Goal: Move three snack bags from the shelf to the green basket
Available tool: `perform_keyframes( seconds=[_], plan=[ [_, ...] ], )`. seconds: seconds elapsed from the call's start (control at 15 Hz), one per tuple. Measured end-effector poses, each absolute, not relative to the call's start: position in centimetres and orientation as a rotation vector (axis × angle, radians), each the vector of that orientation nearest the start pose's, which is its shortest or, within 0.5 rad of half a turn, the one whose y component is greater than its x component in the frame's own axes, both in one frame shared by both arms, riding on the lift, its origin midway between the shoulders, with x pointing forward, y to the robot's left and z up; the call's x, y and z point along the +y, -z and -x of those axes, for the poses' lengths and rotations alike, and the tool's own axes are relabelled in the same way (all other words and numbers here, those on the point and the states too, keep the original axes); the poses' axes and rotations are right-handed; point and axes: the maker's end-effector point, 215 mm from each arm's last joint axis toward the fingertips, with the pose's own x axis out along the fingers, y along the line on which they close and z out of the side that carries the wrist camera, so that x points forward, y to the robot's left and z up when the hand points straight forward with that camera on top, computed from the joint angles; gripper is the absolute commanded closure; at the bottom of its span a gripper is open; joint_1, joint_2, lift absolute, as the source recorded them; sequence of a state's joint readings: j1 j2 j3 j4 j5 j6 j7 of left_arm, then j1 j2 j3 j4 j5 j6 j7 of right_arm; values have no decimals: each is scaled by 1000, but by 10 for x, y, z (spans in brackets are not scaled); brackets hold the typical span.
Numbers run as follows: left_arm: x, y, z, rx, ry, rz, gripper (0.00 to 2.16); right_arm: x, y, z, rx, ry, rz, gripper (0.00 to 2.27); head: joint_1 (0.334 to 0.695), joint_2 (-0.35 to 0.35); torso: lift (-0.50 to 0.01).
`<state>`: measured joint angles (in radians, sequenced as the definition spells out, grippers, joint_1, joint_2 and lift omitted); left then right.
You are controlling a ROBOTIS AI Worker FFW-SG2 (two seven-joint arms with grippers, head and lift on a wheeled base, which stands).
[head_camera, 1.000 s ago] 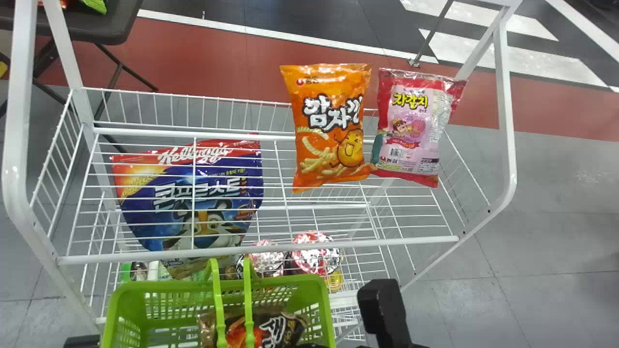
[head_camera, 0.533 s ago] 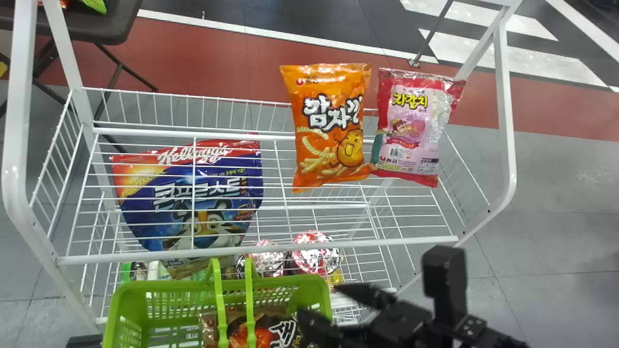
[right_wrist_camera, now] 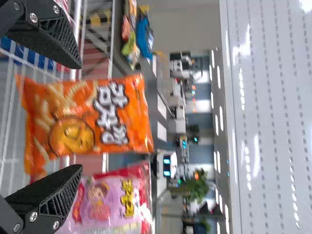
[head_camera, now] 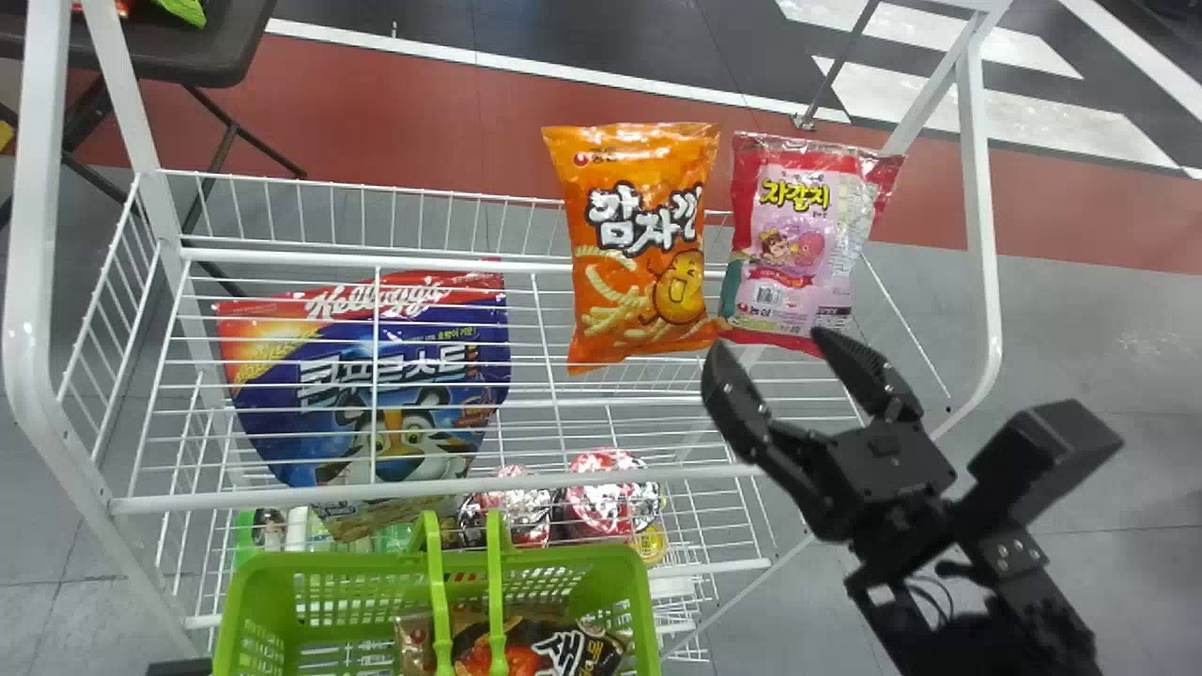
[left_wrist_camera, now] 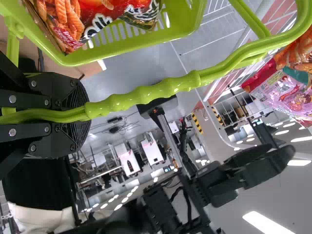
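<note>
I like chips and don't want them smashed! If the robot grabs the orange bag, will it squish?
The orange snack bag looks puffy, so it would probably dent a little between fingers. Its shiny wrapper may be slippery. The fries pictured on it suggest light, crunchy sticks that might break if squeezed hard.

White shelf [head_camera: 282, 498] holding 1 orange bag [head_camera: 643, 249], 1 pink bag [head_camera: 798, 235]

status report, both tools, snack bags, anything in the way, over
Left tool shut on basket handle; right tool open, empty, facing orange bag and pink bag; another bag in basket; nothing seen blocking orange bag.
</note>
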<state>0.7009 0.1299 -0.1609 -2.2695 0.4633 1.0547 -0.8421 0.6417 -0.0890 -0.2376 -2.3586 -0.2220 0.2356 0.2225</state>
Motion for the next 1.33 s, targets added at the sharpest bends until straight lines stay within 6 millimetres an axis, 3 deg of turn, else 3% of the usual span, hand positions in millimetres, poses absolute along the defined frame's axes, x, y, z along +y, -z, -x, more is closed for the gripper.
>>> perform_keyframes(
  seconds=[0.2, 0.47, 0.67, 0.8, 0.87, 1.0, 1.07, 1.13, 1.33],
  plan=[
    [-43, 408, -147, 921, 1173, 775, 1720, -319, 302, -454, 142, -49, -29, 90, 695, -350, -48],
    [-42, 408, -147, 924, 1175, 770, 1720, -359, 320, -499, 192, 35, -35, 90, 695, -350, -48],
    [-41, 410, -148, 926, 1170, 770, 1720, -380, 319, -525, 172, 76, -12, 93, 695, -350, -48],
    [-41, 411, -149, 927, 1168, 768, 1720, -388, 316, -541, 168, 87, 5, 265, 695, -350, -48],
    [-41, 412, -149, 927, 1166, 767, 1720, -390, 315, -546, 170, 87, 7, 431, 695, -350, -48],
    [-40, 412, -150, 928, 1164, 765, 1720, -393, 317, -550, 179, 85, 10, 2078, 695, -350, -48],
    [-39, 413, -151, 927, 1162, 763, 1720, -391, 319, -550, 184, 81, 9, 2243, 695, -350, -48],
    [-38, 413, -152, 926, 1160, 761, 1720, -388, 323, -548, 191, 76, 6, 2243, 695, -350, -48],
    [-38, 413, -154, 925, 1158, 760, 1720, -384, 309, -534, 157, 70, 17, 2243, 695, -350, -48]
  ],
)
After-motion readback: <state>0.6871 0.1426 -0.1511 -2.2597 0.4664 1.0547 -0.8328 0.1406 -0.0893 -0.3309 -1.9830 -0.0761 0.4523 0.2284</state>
